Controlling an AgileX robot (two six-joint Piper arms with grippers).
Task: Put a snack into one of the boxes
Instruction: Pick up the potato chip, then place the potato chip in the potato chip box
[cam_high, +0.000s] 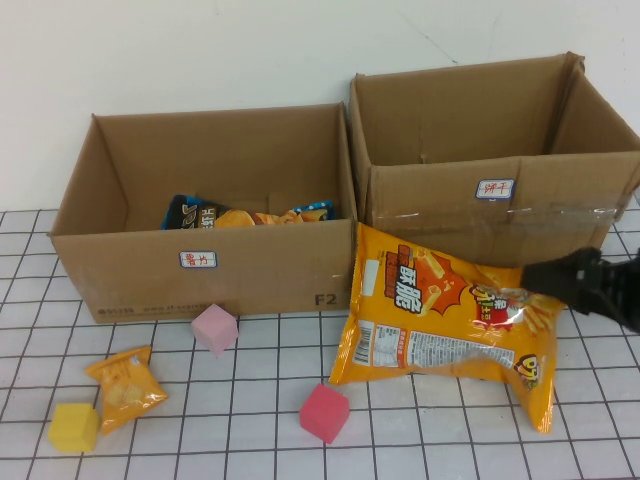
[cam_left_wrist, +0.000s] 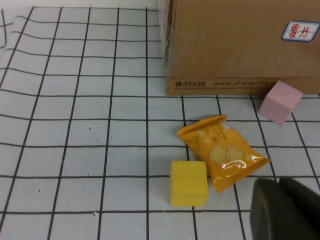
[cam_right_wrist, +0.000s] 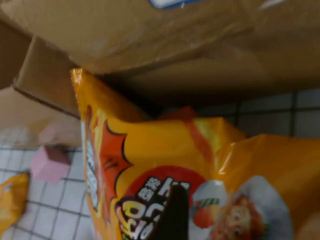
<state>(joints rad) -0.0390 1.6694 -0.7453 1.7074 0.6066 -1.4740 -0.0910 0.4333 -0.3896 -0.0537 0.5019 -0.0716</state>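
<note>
My right gripper (cam_high: 545, 280) is open at a large orange chip bag (cam_high: 440, 315), by its right side. The bag rests tilted in front of the right cardboard box (cam_high: 440, 200). In the right wrist view the bag (cam_right_wrist: 165, 165) fills the frame under the box wall (cam_right_wrist: 175, 45), with one dark finger (cam_right_wrist: 172, 215) on it. A small orange snack pack (cam_high: 125, 385) lies at the front left and shows in the left wrist view (cam_left_wrist: 222, 150). My left gripper (cam_left_wrist: 280, 184) is shut and empty, hovering near that pack. It is out of the high view.
The left cardboard box (cam_high: 110, 270) holds several snack bags (cam_high: 215, 215). A yellow cube (cam_high: 73, 427) touches the small pack. A pink cube (cam_high: 214, 328) sits by the left box's front wall. A red cube (cam_high: 324, 411) lies near the big bag's lower corner.
</note>
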